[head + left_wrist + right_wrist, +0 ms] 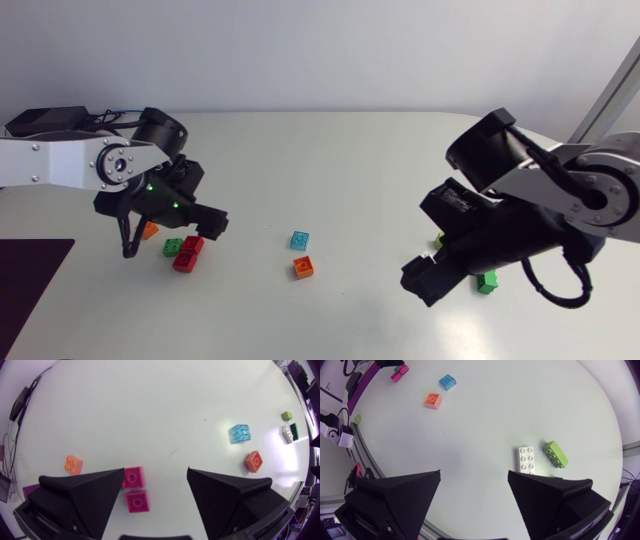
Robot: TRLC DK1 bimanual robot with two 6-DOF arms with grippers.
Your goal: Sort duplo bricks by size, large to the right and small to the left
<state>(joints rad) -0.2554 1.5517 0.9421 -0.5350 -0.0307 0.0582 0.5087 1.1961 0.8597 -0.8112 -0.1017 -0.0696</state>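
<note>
- The left gripper (pixel 155 477) is spread wide and holds nothing. It sits over the small bricks at the left side of the table. The two pink bricks (pixel 132 478) touch each other and lie just beside its left finger, not centred in the gap. Coming down from here could land that finger on them, or closing could shove both sideways.
- Because the pink pair is touching, a grab meant for one would likely drag or tip the other.
- A small green brick (pixel 172 246) and a pale orange brick (pixel 73 464) lie near the pink pair, so a sweeping finger could scatter this group.
- The blue brick (pixel 239 433) and the orange brick (pixel 254 461) lie near each other mid-table, apparently unsorted. Both look small, so a slightly off-centre pinch could squirt one out or nudge its neighbour.
- The right gripper (pixel 474 477) is also wide open and empty. The white long brick (pixel 526 460) and the lime long brick (pixel 555 454) lie side by side just ahead of its right finger, so a careless descent could clip them out of place.
- If both arms go for the middle pair together, they risk bumping.
</note>
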